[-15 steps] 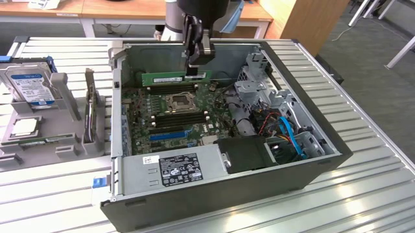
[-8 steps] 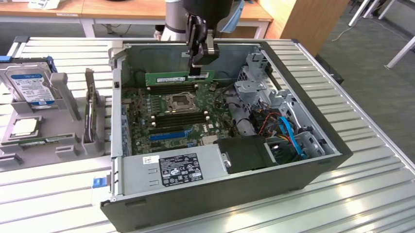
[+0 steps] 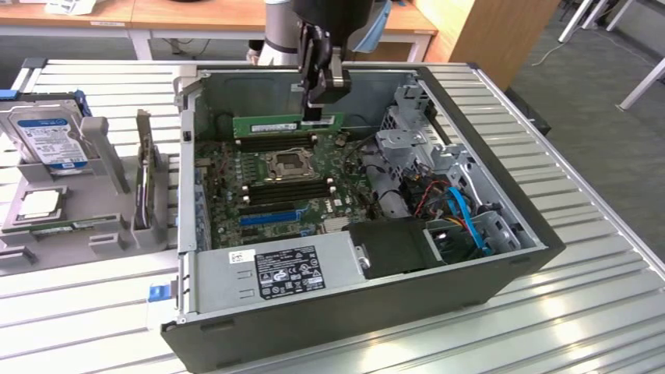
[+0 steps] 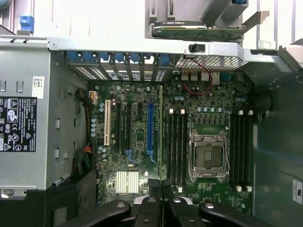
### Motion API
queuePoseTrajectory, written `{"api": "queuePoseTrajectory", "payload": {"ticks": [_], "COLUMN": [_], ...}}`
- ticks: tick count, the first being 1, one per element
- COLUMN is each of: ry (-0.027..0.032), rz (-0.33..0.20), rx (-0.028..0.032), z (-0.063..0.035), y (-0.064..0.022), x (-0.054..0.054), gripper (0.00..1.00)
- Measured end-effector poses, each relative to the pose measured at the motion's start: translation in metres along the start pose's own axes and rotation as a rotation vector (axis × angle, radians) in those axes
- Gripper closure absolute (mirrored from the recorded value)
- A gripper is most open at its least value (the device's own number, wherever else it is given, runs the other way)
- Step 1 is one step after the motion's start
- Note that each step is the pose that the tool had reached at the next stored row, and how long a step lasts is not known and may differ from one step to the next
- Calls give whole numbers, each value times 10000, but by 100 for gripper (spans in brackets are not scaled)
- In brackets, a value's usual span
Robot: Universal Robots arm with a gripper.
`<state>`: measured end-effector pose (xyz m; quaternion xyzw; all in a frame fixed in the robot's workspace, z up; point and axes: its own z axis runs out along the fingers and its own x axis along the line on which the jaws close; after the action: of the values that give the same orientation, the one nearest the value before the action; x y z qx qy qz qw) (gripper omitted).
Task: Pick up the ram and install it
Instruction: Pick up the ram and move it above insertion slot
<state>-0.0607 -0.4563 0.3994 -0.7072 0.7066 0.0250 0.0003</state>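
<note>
Long thin green ram (image 3: pixel 272 125), held level, top edge pinched in claw (image 3: pixel 316 111)

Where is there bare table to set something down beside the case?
Bare table: the exterior view's right of the case, and the strip nearer the camera than the tray. Crowded: the tray, and inside the case, where the claw holds the ram.

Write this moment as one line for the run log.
gripper: shut on ram | ram: on edge, over motherboard, inside open case | install: not yet done
</note>
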Motion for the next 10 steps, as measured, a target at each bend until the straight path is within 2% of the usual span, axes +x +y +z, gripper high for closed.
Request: {"api": "queuePoseTrajectory", "payload": {"ticks": [10], "ry": [-1], "rz": [1], "rx": [0], "z": [8], "y": [1], "x": [-87], "gripper": [88]}}
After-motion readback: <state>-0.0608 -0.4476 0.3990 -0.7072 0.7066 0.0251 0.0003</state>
